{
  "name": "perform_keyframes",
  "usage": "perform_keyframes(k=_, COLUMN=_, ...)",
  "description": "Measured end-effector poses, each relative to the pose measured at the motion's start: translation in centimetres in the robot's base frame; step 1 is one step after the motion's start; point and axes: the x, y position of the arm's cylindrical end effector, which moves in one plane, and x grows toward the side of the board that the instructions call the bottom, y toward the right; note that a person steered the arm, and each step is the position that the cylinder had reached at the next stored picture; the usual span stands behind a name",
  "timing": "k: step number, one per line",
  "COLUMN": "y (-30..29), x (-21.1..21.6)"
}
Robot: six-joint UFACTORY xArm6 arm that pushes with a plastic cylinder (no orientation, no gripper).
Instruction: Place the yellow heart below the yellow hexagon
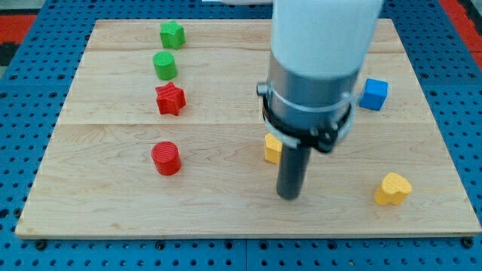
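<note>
The yellow heart [392, 189] lies near the view's bottom right of the wooden board [113, 203]. The yellow hexagon [272, 148] sits near the board's middle, partly hidden behind the arm. My tip [289, 196] rests on the board just below and slightly right of the hexagon, close to it, and well to the left of the heart. The arm's wide white and grey body [316, 68] covers the board above the hexagon.
A green star [172, 34], a green cylinder [165, 65], a red star [170, 98] and a red cylinder [166, 158] form a column on the view's left. A blue cube [373, 94] sits at the right. Blue pegboard surrounds the board.
</note>
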Motion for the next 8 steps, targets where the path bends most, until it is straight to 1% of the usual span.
perform_keyframes(k=1, y=1.8, x=3.8)
perform_keyframes(k=2, y=4.7, x=3.8)
perform_keyframes(k=3, y=12.1, x=3.7)
perform_keyframes(k=4, y=16.3, x=3.7)
perform_keyframes(k=5, y=16.4, x=2.2)
perform_keyframes(k=6, y=16.5, x=-0.2)
perform_keyframes(k=7, y=16.5, x=-0.6)
perform_keyframes(k=8, y=15.1, x=-1.7)
